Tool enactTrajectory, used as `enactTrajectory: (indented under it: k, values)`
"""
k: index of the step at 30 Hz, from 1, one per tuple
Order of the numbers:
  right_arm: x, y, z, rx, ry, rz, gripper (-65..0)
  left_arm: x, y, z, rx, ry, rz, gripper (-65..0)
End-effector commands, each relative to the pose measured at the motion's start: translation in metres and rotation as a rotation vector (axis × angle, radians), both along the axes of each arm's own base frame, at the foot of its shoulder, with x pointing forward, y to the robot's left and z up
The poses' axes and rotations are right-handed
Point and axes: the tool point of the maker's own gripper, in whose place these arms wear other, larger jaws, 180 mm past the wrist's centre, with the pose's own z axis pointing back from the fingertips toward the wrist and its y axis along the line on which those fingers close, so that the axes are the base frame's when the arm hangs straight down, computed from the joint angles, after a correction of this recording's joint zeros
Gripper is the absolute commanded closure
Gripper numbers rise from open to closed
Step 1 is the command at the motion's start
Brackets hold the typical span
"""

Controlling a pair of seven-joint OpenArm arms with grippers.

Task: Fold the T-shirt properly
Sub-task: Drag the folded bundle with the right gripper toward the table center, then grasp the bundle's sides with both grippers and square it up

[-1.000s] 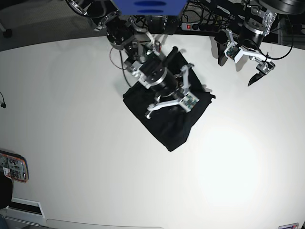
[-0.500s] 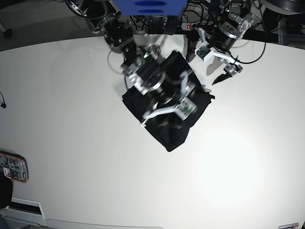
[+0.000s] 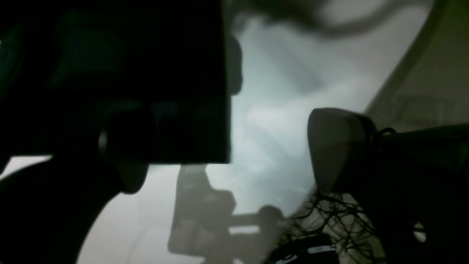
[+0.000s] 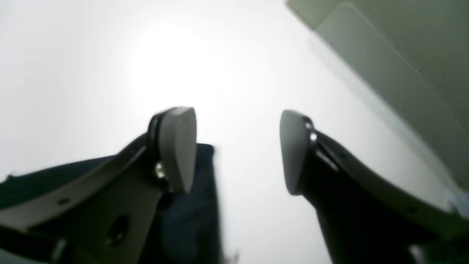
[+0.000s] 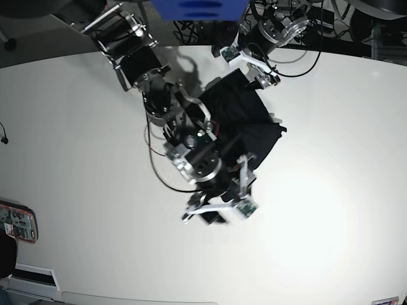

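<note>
T-shirt [image 5: 245, 121] lies bunched in a compact dark bundle on the white table [image 5: 331, 210], toward the far middle, partly under the right arm.

Nearest to us in the base view: the right gripper [image 5: 219, 206] hangs over bare table just in front of the bundle's near corner. In the right wrist view its fingers [image 4: 177, 146] stand apart with nothing between them, only white table in the gap; a strip of black cloth shows below and behind the left finger. We call it released, holding nothing.

Next back, the shirt itself. It looks folded down to a rough rectangle, corners a bit ragged, a small flap poking out on the side toward the open table. We judge the cloth soft, light and limp: it sags from any single pinch, bunches rather than slides, not fragile, not slippery. Best hold is a pinch at an edge or corner through all layers, ideally two corners at once so the fold stays flat.

Farthest: the left gripper [image 5: 251, 60] sits at the bundle's far edge, near the cables and blue box [image 5: 197, 7]. Its jaws read as spread wide in the base view. The left wrist view is dark and blurred; we make out both fingers [image 3: 337, 146] and black cloth by the left one. Whether it touches the shirt, we cannot tell.
</note>
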Motion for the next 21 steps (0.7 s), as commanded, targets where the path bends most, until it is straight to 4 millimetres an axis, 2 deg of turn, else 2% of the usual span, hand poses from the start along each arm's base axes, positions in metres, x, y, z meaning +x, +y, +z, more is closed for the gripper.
enactTrajectory:
  k: [1,4,11,16,21]
  values:
    - [0.008,0.007,0.008,0.016,-0.021,0.006,-34.7,0.001,-0.001,0.004,-0.009,-0.010,0.002,-65.0]
    - [0.014,0.016,-0.024,-0.030,0.065,0.007,-34.7,0.013,0.000,0.007,-0.006,-0.038,0.003,-65.0]
    - [0.032,0.002,-0.086,-0.137,0.188,-0.005,-34.7,0.019,0.001,0.009,-0.005,-0.052,0.011,-65.0]
    - [0.032,-0.014,-0.122,-0.211,0.273,-0.021,-34.7,0.038,0.032,0.010,0.042,-0.081,0.086,-65.0]
    - [0.032,-0.015,-0.122,-0.208,0.269,-0.019,-34.7,0.071,0.075,0.015,0.085,-0.134,0.245,-65.0]
